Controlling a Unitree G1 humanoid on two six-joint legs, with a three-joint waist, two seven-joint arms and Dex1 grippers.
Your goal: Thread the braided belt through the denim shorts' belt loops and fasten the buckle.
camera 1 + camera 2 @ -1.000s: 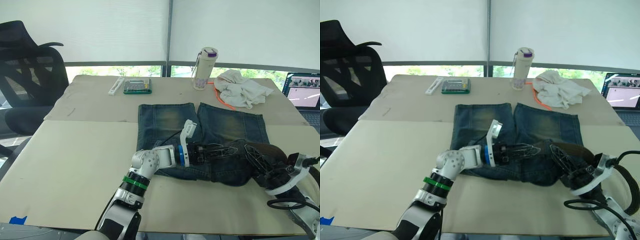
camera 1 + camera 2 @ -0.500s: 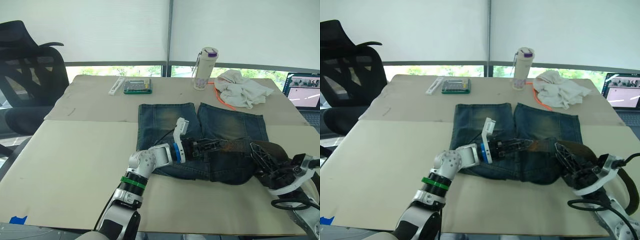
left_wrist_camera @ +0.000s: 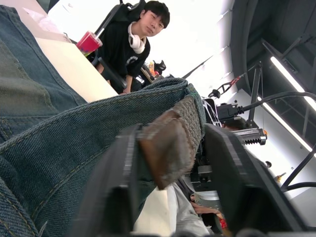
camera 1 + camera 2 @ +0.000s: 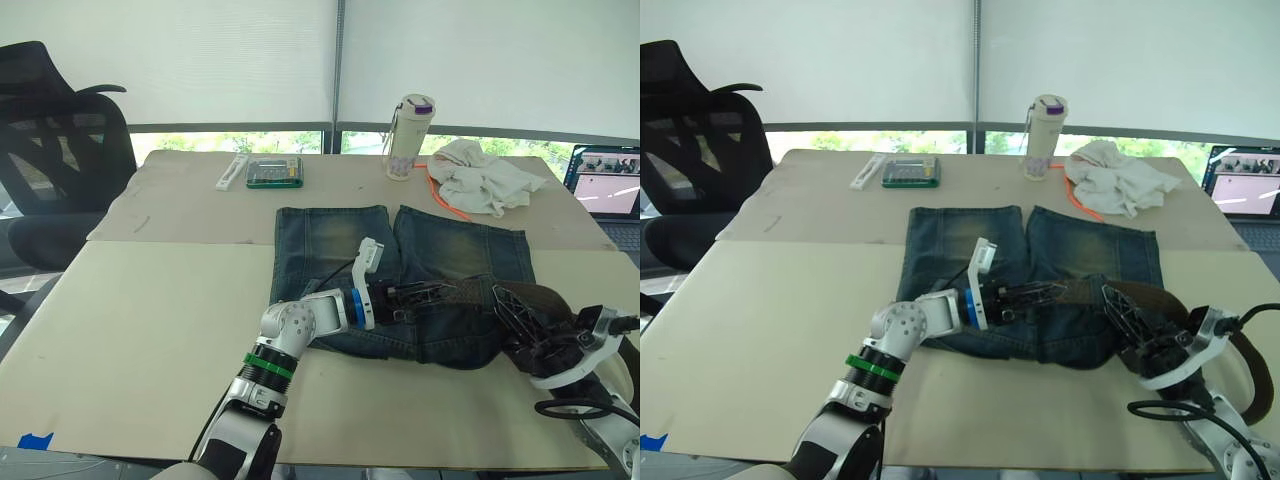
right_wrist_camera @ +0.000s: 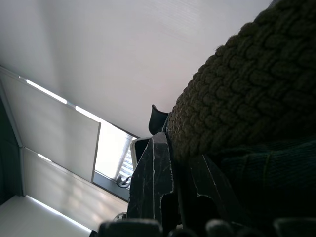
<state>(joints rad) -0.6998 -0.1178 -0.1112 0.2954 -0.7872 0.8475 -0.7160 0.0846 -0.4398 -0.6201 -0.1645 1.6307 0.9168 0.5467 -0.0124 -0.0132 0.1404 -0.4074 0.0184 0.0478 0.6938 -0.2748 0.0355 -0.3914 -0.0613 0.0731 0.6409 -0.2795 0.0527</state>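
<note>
While braided belt sits between left jaws.

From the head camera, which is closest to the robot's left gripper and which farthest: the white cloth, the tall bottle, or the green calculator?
Measured from the left gripper:
1. White cloth, far right of the table.
2. Tall bottle, at the far edge, middle; close to the cloth's distance.
3. Green calculator, far edge, towards the left.

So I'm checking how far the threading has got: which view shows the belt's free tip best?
The left wrist view: the braided belt's brown tip sits between the left gripper's fingers, against the denim shorts' waistband. The eye views show a thin brown strip across the waistband. The right wrist view shows weave, no tip.
</note>
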